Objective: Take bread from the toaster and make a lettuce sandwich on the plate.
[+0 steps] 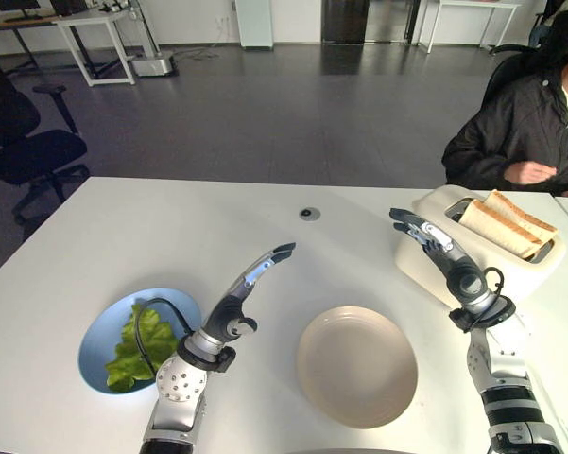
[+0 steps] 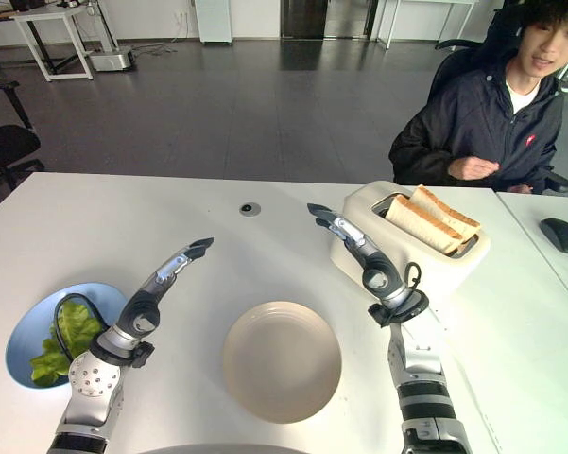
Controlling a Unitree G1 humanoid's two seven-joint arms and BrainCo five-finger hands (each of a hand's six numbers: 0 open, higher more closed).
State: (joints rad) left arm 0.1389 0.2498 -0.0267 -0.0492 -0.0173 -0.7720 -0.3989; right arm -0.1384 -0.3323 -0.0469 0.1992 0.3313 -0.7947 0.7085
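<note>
the left robot hand [image 1: 244,291] is dark grey, with slim black fingers that carry pale blue-silver plates. the left forearm [image 1: 175,395] is a silver housing dotted with small dark screws, and a black cable [image 1: 136,339] loops out at the wrist. the right robot hand [image 1: 446,253] looks the same, with a small black cable loop [image 1: 497,275] at its wrist. the right forearm [image 1: 499,364] is silver with black bands.

One white boxy toaster [image 2: 454,270]. Two slices of pale toasted bread [image 2: 425,225] in it. Two round plates: one beige ceramic plate [image 2: 282,361] and one blue plate [image 2: 24,326]. One small heap of green lettuce leaves [image 2: 61,340], leaf number unclear. One black computer mouse [image 2: 559,235]. One small round metal grommet [image 2: 250,208].
</note>
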